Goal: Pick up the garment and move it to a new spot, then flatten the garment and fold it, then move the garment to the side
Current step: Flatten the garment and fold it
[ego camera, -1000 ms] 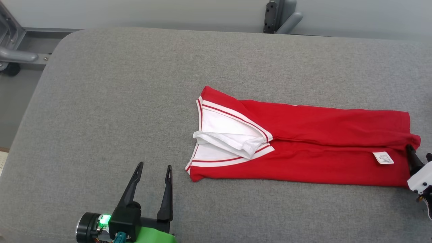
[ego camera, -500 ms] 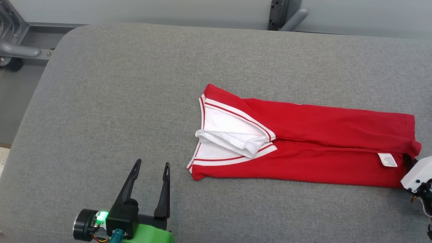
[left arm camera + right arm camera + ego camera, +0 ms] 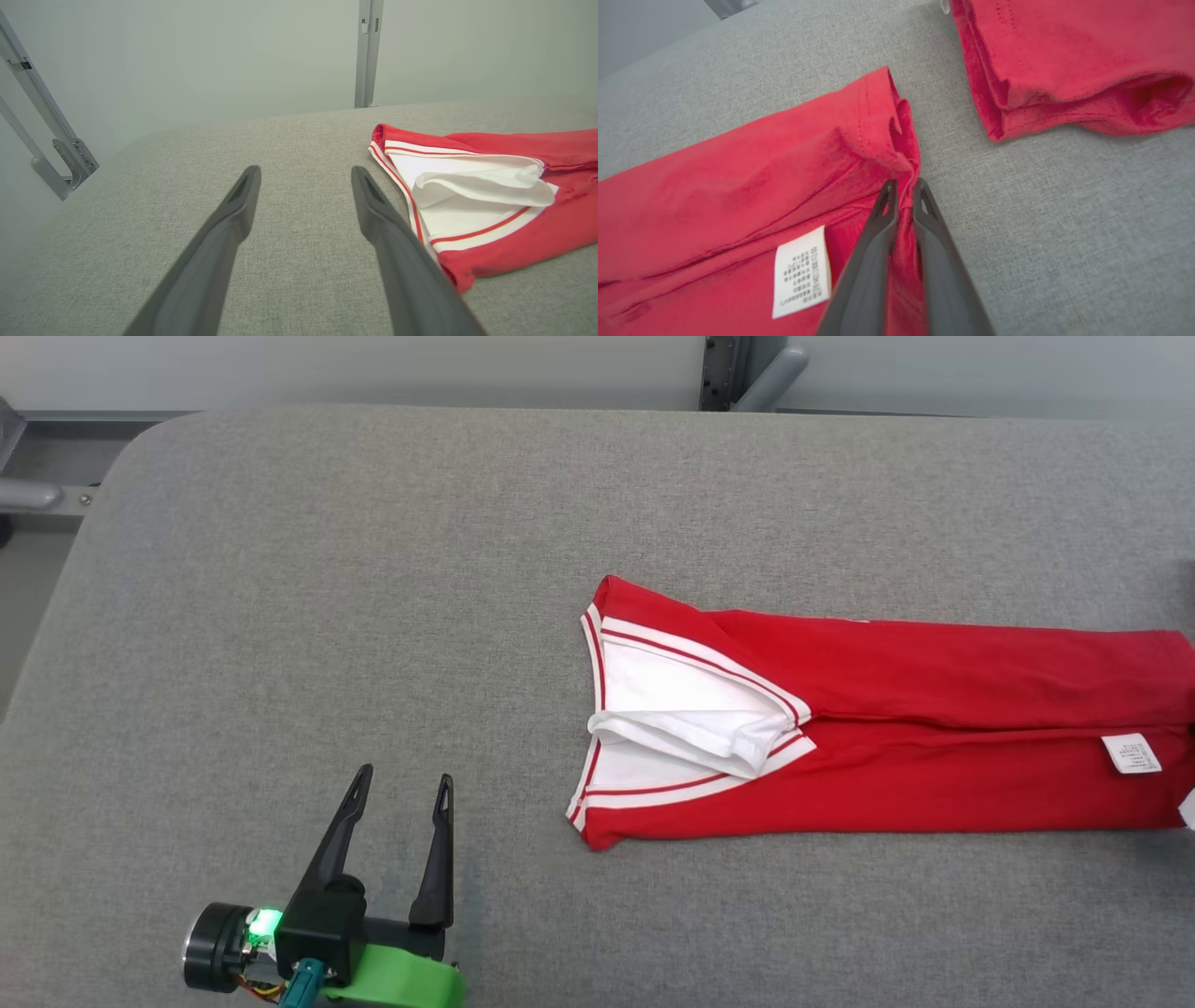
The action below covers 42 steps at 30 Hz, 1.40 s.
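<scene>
Red shirt [image 3: 934, 747] lay folded lengthwise on grey table [image 3: 373, 569], right gripper [image 3: 904, 184] clamped on its hem.

From the head view: shirt ran from table centre out to 3 o'clock, collar end inward, white sleeve tucked at the neck, care label [image 3: 1131, 753] near the hem. Right jaws were pressed together, pinching a bunched hem corner, likely an anchor for lifting that end over toward the collar. Left gripper [image 3: 404, 777] sat at 7 o'clock, jaws spread and empty, apart from the collar; probably waiting to take the near corner. Another red cloth [image 3: 1064, 60] lay just past the hem, not touching.
</scene>
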Tool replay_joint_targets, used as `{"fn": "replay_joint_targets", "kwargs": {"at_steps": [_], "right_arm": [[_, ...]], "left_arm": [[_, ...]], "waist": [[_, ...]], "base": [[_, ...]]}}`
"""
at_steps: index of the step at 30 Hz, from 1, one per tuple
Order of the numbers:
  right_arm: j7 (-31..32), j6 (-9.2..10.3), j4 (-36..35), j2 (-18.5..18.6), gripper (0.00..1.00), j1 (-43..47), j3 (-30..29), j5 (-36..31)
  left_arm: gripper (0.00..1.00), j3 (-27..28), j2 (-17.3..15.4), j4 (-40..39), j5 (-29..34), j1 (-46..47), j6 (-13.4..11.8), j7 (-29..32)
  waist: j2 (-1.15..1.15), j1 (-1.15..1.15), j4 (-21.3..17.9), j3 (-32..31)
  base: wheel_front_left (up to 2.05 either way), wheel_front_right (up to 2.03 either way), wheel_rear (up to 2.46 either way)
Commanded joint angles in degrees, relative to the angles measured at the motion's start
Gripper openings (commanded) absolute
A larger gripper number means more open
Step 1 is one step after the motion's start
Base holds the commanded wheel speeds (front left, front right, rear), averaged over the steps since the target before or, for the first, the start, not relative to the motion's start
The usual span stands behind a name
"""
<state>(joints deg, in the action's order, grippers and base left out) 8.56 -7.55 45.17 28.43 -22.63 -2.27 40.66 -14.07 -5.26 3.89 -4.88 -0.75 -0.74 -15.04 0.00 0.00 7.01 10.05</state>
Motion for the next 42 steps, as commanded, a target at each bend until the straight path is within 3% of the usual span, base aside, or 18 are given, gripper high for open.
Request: {"fn": "replay_joint_targets", "kwargs": {"at_steps": [1,6,12,19,26,33,42], "right_arm": [[0.51,0.13,-1.47,1.71,0.00,-0.62,0.49,-0.53],[2.09,0.13,-7.66,3.87,0.00,-0.99,2.05,0.45],[5.18,0.11,-16.18,3.46,0.00,-0.64,4.38,2.12],[12.63,0.07,-30.28,0.83,0.00,0.69,7.38,4.00],[19.47,0.07,-39.63,-3.90,0.00,0.83,10.21,2.76],[21.70,0.07,-42.10,-9.33,0.00,0.68,12.80,0.60],[20.34,0.07,-38.46,-16.21,0.00,-0.17,15.44,-1.03]], "left_arm": [[1.00,0.50,0.18,-0.05,0.46,0.96,0.30,-0.14],[1.00,1.05,0.49,0.66,0.72,1.08,0.80,-0.14],[1.00,1.68,0.72,1.56,0.88,0.09,1.12,-0.14],[1.00,2.46,1.08,2.66,0.88,-0.76,1.39,-0.14],[1.00,0.96,1.71,4.42,0.44,0.34,2.29,-0.14],[1.00,-0.24,2.11,5.67,-0.32,1.22,2.60,-0.14],[1.00,-1.07,2.32,6.63,-1.39,1.94,2.39,-0.14]], "waist": [[0.00,0.00,-0.81,0.42],[0.00,0.00,-2.04,0.63],[0.00,0.00,-3.68,0.17],[0.00,0.00,-5.09,-1.03],[0.00,0.00,-3.26,-2.04],[0.00,0.00,1.52,-2.24],[0.00,0.00,7.29,-1.43]], "base": [[0.00,0.00,0.00],[0.00,0.00,0.00],[0.00,0.00,0.00],[0.00,0.00,0.00],[0.00,0.00,0.00],[0.00,0.00,0.00],[0.00,0.00,0.00]]}}
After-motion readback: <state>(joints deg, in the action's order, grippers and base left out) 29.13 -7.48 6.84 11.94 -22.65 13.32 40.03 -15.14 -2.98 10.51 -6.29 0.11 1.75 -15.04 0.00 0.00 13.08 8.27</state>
